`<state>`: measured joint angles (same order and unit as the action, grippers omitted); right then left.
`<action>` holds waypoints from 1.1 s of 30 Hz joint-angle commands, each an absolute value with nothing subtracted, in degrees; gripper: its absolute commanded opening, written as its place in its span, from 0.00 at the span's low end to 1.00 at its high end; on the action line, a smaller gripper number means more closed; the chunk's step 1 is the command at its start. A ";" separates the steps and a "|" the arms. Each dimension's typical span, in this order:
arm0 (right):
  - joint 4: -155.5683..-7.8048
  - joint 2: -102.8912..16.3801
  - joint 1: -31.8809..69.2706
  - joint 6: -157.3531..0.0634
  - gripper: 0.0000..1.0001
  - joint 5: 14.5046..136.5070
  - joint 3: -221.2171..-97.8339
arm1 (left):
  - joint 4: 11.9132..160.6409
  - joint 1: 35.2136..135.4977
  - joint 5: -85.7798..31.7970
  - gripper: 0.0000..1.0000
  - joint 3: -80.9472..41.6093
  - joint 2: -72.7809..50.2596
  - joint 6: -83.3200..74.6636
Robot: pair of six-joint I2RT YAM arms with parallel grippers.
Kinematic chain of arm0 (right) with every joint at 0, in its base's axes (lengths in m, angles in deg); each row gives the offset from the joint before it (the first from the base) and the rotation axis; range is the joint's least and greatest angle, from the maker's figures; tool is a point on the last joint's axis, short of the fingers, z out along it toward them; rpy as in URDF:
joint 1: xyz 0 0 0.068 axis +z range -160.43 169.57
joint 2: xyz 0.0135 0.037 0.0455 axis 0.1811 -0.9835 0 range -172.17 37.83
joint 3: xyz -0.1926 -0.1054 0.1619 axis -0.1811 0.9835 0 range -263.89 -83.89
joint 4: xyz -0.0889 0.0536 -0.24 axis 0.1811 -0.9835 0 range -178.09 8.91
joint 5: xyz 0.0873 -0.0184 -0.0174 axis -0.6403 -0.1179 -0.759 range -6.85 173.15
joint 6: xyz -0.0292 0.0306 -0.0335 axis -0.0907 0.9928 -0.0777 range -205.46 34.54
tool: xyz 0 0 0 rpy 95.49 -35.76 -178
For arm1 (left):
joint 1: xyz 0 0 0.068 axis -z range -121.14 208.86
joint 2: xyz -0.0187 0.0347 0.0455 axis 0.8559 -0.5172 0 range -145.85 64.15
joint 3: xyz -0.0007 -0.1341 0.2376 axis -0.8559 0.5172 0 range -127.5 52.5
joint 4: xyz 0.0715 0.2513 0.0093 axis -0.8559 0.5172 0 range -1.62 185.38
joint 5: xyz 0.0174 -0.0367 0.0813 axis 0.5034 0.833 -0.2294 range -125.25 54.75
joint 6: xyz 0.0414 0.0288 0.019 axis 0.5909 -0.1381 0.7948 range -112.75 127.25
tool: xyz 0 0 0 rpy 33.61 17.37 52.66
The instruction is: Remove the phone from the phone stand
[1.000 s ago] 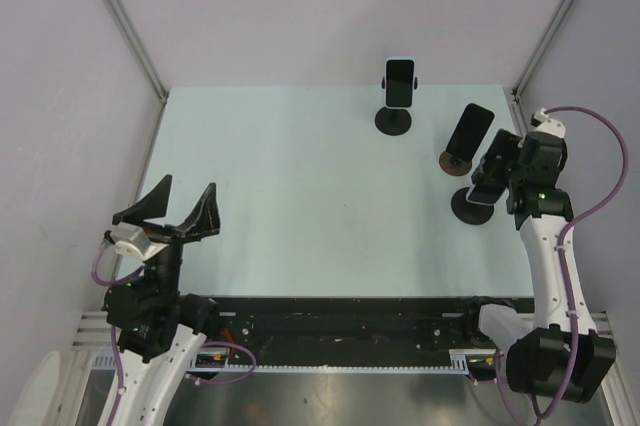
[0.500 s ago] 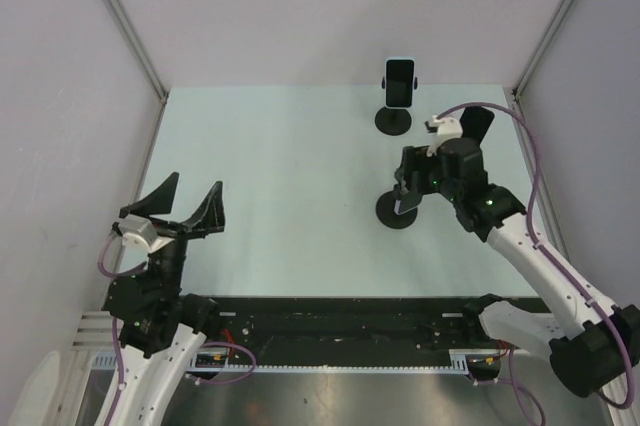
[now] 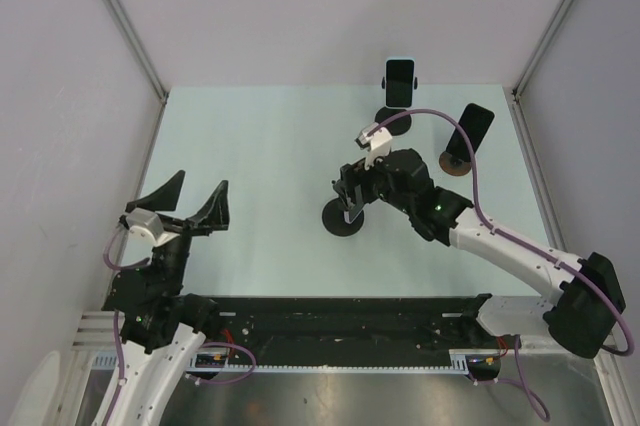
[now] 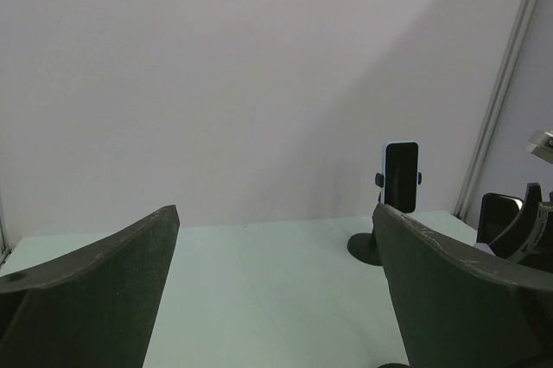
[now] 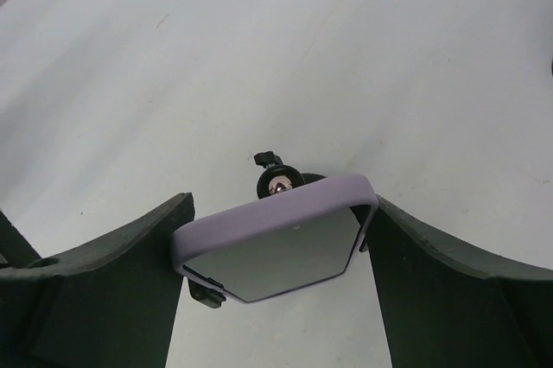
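Right pincer (image 5: 276, 217) grips the phone (image 5: 268, 251) across its width, mid-way across the desk (image 3: 260, 166) — the stand (image 3: 342, 220) apparently clipped on. Next: pull it free, perhaps with the wide-open, empty left pincer (image 3: 198, 186) holding the base.

On the pale surface (image 3: 250, 166) are a black back stand (image 3: 393, 121), a brown-based right stand (image 3: 458, 163) and, perhaps lifted, a black middle stand (image 3: 343, 220).

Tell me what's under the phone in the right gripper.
A black stand: its neck joint shows below the phone, its round base on the table. Most of the cradle is covered by the phone.
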<state>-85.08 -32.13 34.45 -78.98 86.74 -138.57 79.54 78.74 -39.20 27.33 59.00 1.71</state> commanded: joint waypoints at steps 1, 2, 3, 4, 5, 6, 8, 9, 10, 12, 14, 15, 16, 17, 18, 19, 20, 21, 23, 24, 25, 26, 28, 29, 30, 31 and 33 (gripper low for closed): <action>-72.48 -32.57 36.67 -79.83 0.00 85.87 -142.51 | 78.71 79.07 -37.63 1.00 26.66 57.82 2.94; -72.39 -33.01 36.94 -80.01 0.00 85.78 -142.51 | 78.71 79.07 -37.63 1.00 26.66 57.64 2.86; -72.56 -33.36 37.55 -80.53 0.00 85.96 -142.51 | 78.71 79.07 -37.63 1.00 26.66 57.38 2.94; -72.74 -33.80 37.73 -80.80 0.00 86.13 -142.51 | 78.71 79.07 -37.54 1.00 26.75 57.20 2.86; -73.18 -33.98 37.91 -80.89 0.05 86.40 -142.51 | 78.71 79.07 -37.45 1.00 26.66 57.12 2.86; -73.27 -34.07 38.08 -81.06 0.09 86.40 -142.51 | 78.71 79.07 -37.36 1.00 26.75 56.94 2.86; -73.71 -33.89 38.17 -81.06 0.31 85.79 -142.51 | 78.71 79.07 -37.28 1.00 26.66 56.68 2.86; -73.71 -33.81 38.17 -81.33 0.39 85.52 -142.51 | 78.71 79.07 -37.36 1.00 26.66 56.50 2.94; -73.80 -33.46 38.35 -81.42 0.48 85.35 -142.51 | 78.71 79.07 -37.27 1.00 26.57 56.15 2.77; -74.06 -32.93 38.26 -81.77 0.71 84.99 -142.51 | 78.71 79.07 -37.54 1.00 26.49 55.36 2.86; -74.50 -32.14 38.35 -81.94 0.87 84.64 -142.51 | 78.98 79.07 -37.28 1.00 26.22 54.39 2.51; -74.76 -31.70 38.43 -81.94 0.91 84.38 -142.51 | 79.06 79.07 -37.27 1.00 26.13 53.95 2.51; -75.02 -31.35 38.35 -82.12 0.94 84.20 -142.51 | 79.41 79.07 -37.19 1.00 25.78 52.99 2.16; -75.64 -30.56 38.35 -82.21 1.00 83.94 -142.51 | 79.76 79.07 -36.84 1.00 25.61 52.37 1.89; -75.99 -30.12 38.35 -82.38 1.00 83.76 -142.51 | 80.12 79.07 -36.66 1.00 25.26 51.67 1.63; -76.86 -29.68 38.43 -82.64 1.00 83.76 -142.51 | 81.51 79.07 -36.31 1.00 24.47 49.75 0.93; -77.31 -28.98 38.52 -82.82 1.00 83.68 -142.51 | 82.40 79.07 -35.70 1.00 23.77 48.25 0.49; -77.92 -28.54 38.44 -83.00 1.00 83.85 -142.51 | 83.54 79.07 -35.69 1.00 23.06 46.85 0.14; -79.77 -27.31 38.61 -83.70 1.00 84.63 -142.51 | 86.35 79.07 -31.24 1.00 20.95 41.77 -1.44; -80.47 -26.87 38.70 -83.44 1.00 85.08 -142.51 | 87.14 79.07 -29.82 1.00 20.25 40.17 -2.75; -80.91 -26.34 38.70 -83.53 1.00 85.60 -142.51 | 89.50 78.98 -27.98 1.00 18.59 38.15 -3.46; -83.00 -25.81 38.79 -83.70 1.00 86.74 -142.43 | 90.22 79.07 -26.48 1.00 17.79 35.17 -4.34; -84.34 -23.44 38.88 -84.05 1.00 87.63 -141.73 | 92.06 79.07 -21.82 1.00 16.12 31.99 -5.75; -84.34 -22.48 38.96 -84.31 1.00 87.80 -141.11 | 92.94 79.07 -20.67 1.00 15.50 30.93 -5.76; -84.26 -20.29 38.96 -84.40 1.00 87.89 -139.72 | 93.91 79.07 -19.10 1.00 14.89 28.57 -5.67; -84.26 -19.14 38.96 -84.06 1.00 88.33 -139.01 | 95.48 79.07 -18.65 1.00 13.75 27.77 -5.67; -84.17 -15.90 38.79 -82.05 1.00 88.94 -137.60 | 96.11 79.07 -16.81 1.00 13.30 26.36 -5.84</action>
<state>-83.99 -21.94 38.63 -83.15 86.74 -139.13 92.15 78.74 -24.01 16.84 28.49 -3.86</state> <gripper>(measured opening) 0.995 0.996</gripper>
